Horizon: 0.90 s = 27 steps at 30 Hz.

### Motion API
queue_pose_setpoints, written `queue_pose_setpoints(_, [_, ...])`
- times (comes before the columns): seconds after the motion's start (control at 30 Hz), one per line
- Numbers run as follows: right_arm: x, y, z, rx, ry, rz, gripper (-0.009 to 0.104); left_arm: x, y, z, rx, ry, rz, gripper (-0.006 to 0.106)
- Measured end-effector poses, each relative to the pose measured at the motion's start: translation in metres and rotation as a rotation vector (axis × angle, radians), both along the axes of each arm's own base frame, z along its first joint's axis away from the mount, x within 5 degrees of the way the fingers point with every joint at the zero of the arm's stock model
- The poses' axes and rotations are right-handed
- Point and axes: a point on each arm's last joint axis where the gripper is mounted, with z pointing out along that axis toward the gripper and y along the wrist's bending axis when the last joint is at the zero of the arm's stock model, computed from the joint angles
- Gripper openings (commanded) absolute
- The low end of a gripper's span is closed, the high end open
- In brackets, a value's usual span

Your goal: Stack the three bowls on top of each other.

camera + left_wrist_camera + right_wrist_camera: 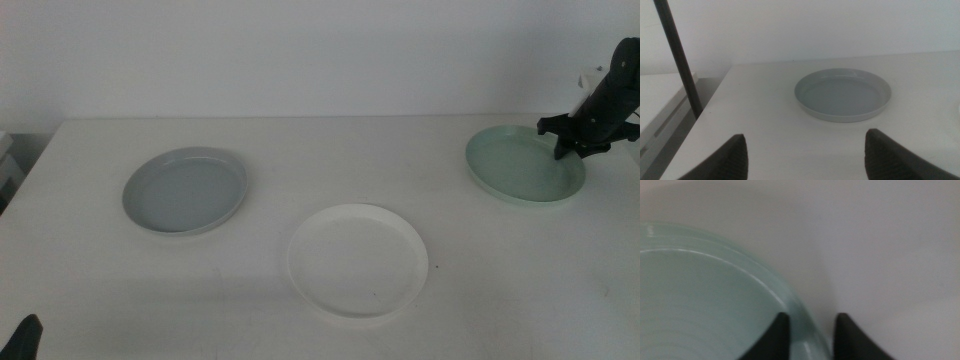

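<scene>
Tabletop: grey-blue bowl at left, white bowl near the front centre, mint green bowl at far right, all apart. Right end effector straddles the mint bowl's rim, one jaw inside and one outside, grip unconfirmed; left end effector waits spread wide, facing the grey-blue bowl

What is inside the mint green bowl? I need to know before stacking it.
Nothing lies inside the mint green bowl; the right pincer straddles its rim. The spot under that pincer is hidden.
</scene>
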Motion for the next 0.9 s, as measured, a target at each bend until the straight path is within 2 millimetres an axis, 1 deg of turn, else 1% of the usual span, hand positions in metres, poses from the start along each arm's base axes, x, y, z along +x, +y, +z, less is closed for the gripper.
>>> queue_pose_setpoints(0.07, [-0.001,0.000,0.000,-0.003,0.007,0.005,-0.001,0.000,0.000,0.000,0.000,0.000,0.000,0.077])
queue_pose_setpoints(0.13, [-0.002,0.001,0.002,0.007,0.015,0.008,-0.001,0.000,0.000,0.000,0.000,0.000,0.000,0.077])
queue_pose_setpoints(0.23, [-0.005,0.002,0.012,0.017,0.022,0.014,-0.001,0.000,0.000,0.000,0.000,0.000,0.000,0.077])
queue_pose_setpoints(0.33, [-0.009,0.006,0.032,0.043,0.011,0.021,-0.001,0.000,0.000,0.000,0.000,0.000,0.000,0.077])
queue_pose_setpoints(0.47, [-0.024,0.016,0.074,0.089,-0.017,0.055,-0.001,0.000,0.000,0.000,0.000,0.000,0.000,0.077])
queue_pose_setpoints(0.53, [-0.035,0.029,0.091,0.109,-0.022,0.085,-0.001,0.000,0.000,0.000,0.000,0.000,0.000,0.077])
queue_pose_setpoints(0.57, [-0.043,0.038,0.100,0.112,-0.023,0.105,-0.001,0.000,0.000,0.000,0.000,0.000,0.000,0.077])
queue_pose_setpoints(0.63, [-0.057,0.059,0.114,0.115,-0.033,0.147,-0.001,0.000,0.000,0.000,0.000,0.000,0.000,0.077])
queue_pose_setpoints(0.73, [-0.081,0.097,0.137,0.127,-0.069,0.215,-0.001,0.000,0.000,0.000,0.000,0.000,0.000,0.077])
queue_pose_setpoints(0.8, [-0.098,0.119,0.145,0.141,-0.084,0.246,-0.001,0.000,0.000,0.000,0.000,0.000,0.000,0.077])
queue_pose_setpoints(0.9, [-0.123,0.144,0.141,0.157,-0.075,0.283,-0.001,0.000,0.000,0.000,0.000,0.000,0.000,0.077])
